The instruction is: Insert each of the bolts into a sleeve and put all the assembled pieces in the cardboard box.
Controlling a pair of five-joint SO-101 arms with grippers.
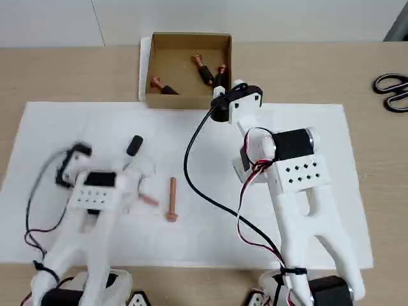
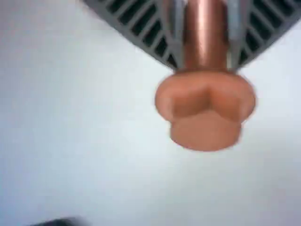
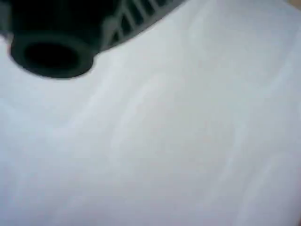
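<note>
Left pincer (image 2: 205,42) was clamped on a bolt (image 2: 205,110) at the overhead frame's lower left, right pincer (image 3: 70,28) gripped a black sleeve (image 3: 51,54), and a loose bolt (image 1: 172,199) lay mid-frame on the white sheet (image 1: 306,127), below the cardboard box (image 1: 182,101).

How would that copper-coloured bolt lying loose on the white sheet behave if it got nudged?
The loose bolt has a round shaft, so pushed sideways it would probably roll, curving around its wider head. It looks rigid, unlikely to bend. Lying flat on the smooth white sheet, it may also slide and could be awkward to pinch.
</note>
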